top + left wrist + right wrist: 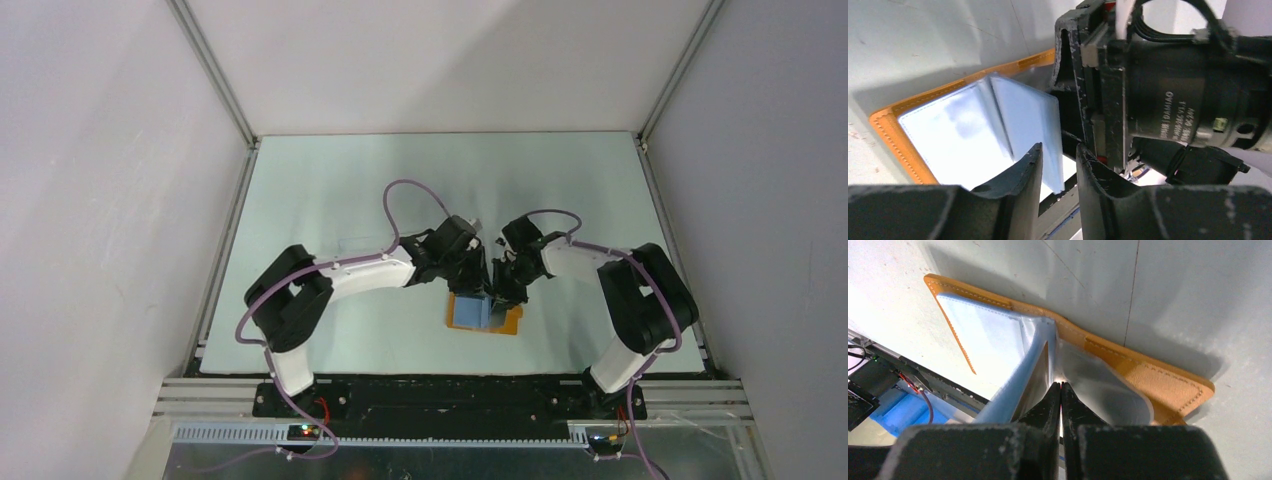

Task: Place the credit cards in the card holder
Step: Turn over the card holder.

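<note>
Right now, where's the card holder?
Top view: the card holder lies open on the table, centre and toward the near edge, right under the tips of the left gripper and the right gripper.

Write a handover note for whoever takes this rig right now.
Left gripper: open, nothing seen between its fingers, poised over the blue panels.
Right gripper: shut, tips at the inner fold; whether it pinches a leaf, cannot tell.
Card holder: lying open on the table, between both arms.
Credit cards: none loose in view; a dark edge in the middle pocket may be one.
Left to do: confirm the cards are inside.
</note>
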